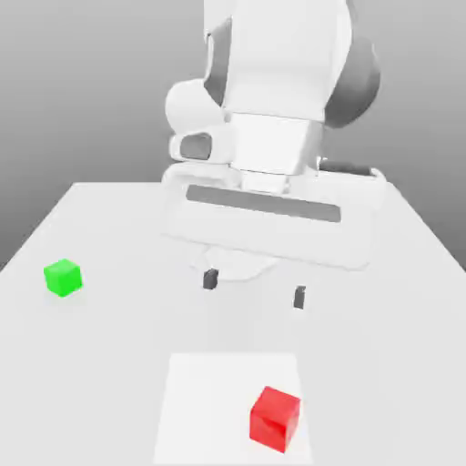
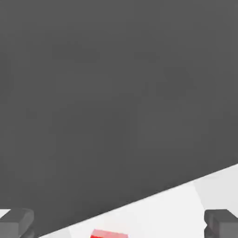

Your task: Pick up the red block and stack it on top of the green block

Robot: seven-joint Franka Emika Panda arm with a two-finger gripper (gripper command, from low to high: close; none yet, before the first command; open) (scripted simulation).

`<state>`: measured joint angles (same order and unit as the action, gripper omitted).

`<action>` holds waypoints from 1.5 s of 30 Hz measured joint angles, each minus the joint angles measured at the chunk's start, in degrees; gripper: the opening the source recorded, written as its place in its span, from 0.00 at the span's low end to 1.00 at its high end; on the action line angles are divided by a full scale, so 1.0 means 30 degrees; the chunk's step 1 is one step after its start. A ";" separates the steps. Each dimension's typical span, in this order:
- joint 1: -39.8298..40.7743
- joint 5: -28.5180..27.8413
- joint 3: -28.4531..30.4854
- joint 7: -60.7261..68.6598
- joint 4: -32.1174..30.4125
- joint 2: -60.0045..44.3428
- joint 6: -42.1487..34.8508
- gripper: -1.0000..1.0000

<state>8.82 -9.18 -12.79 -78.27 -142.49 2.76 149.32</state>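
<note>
The red block rests on the white table near its front edge, toward the exterior view's right. Its top edge also peeks into the hand view as a red block. The green block sits apart at the exterior view's left. My gripper hangs above the table's middle, behind the red block, open with nothing between its dark fingertips. In the hand view the gripper shows both fingertips spread wide.
The white table stretches around both blocks, with a lighter square patch under the red one. The arm's bulky white body towers behind the gripper. Grey backdrop lies beyond the table's edge.
</note>
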 joint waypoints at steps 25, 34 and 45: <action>-0.0435 0.1168 0.0497 -0.1605 -0.1303 -0.4152 0.2154 0.00; 0.7028 -0.0069 0.5246 0.1150 -0.3770 -0.1232 0.1596 0.00; 1.4276 -0.0433 1.1103 0.5561 -0.6898 0.2659 0.1185 0.00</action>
<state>51.65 -10.48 20.52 -61.59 -163.18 10.74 152.87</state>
